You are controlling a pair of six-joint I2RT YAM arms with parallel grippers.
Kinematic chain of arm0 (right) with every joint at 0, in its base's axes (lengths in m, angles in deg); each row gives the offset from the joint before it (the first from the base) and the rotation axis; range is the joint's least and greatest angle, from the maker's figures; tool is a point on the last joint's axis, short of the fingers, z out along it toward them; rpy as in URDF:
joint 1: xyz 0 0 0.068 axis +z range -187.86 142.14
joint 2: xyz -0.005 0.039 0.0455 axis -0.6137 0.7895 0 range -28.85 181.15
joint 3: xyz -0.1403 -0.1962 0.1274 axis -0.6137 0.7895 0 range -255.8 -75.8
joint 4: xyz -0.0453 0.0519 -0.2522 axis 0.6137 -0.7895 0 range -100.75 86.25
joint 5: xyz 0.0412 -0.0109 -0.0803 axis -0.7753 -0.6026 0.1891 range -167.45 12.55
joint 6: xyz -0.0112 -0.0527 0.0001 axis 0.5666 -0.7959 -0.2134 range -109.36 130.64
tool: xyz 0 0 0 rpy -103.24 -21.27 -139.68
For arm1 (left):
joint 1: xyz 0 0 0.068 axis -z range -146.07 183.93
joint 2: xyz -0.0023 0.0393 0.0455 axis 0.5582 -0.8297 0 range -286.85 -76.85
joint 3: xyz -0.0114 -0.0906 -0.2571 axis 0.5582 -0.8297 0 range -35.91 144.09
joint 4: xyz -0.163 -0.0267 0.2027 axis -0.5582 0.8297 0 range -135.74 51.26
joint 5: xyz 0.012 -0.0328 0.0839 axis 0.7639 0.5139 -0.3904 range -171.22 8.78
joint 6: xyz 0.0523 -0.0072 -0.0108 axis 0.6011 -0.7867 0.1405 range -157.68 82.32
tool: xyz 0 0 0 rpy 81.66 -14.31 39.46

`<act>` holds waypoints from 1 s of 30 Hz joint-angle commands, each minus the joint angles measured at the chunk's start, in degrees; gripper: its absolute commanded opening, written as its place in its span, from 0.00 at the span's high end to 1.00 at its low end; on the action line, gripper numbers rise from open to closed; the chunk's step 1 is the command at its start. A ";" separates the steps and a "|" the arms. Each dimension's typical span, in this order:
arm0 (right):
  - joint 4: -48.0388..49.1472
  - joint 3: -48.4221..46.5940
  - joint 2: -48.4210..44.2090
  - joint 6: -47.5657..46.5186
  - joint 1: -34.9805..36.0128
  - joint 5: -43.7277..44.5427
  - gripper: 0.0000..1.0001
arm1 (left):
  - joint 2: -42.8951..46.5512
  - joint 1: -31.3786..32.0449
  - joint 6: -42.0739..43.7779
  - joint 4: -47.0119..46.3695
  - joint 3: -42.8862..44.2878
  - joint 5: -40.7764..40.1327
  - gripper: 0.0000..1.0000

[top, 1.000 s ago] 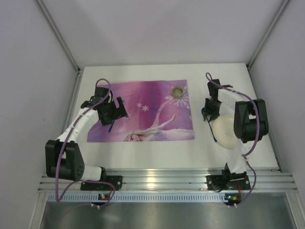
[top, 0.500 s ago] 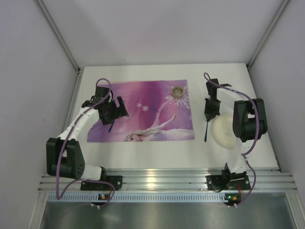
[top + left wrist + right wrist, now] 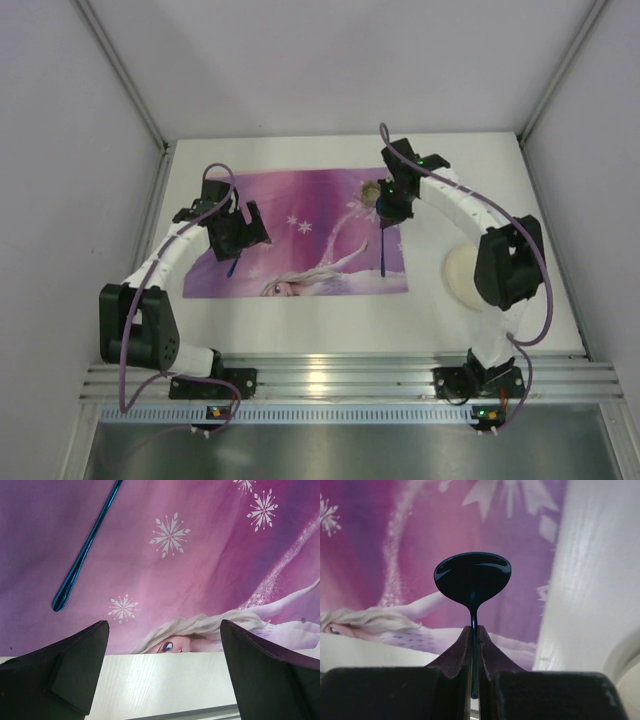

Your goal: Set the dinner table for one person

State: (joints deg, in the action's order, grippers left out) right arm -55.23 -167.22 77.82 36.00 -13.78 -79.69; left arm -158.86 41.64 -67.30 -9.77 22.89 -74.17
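Dinner table [image 3: 300,322] — right gripper [image 3: 474,631], pinched on blue spoon [image 3: 472,577], now over placemat [image 3: 300,215], no longer beside plate [image 3: 458,272] — left gripper [image 3: 240,238] spread

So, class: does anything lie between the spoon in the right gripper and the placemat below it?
Nothing visible. The spoon, clamped in the right gripper, hangs over bare placemat; the plate sits off to the side.

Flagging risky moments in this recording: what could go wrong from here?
1. The right hand pinches the dark blue glossy spoon only by its thin handle; it might swivel or slip.
2. That hand hangs close to the small round brownish cup and could knock it.
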 commanded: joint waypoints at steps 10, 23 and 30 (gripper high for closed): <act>-0.90 -16.85 18.82 2.93 6.25 -3.47 1.00 | 4.67 0.03 0.97 1.39 1.05 -1.16 0.02; -2.04 -21.70 22.36 4.78 5.63 -1.98 0.42 | 6.79 0.03 2.03 3.32 0.34 -2.21 0.02; -2.22 -9.96 7.36 3.73 1.52 1.88 0.16 | 5.47 -0.06 2.38 2.36 0.52 -1.78 0.02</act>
State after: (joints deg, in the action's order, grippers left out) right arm -56.13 -181.34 97.01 40.33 -8.73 -81.07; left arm -153.58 41.64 -65.97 -6.93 22.89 -75.77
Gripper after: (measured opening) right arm 0.814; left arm 0.982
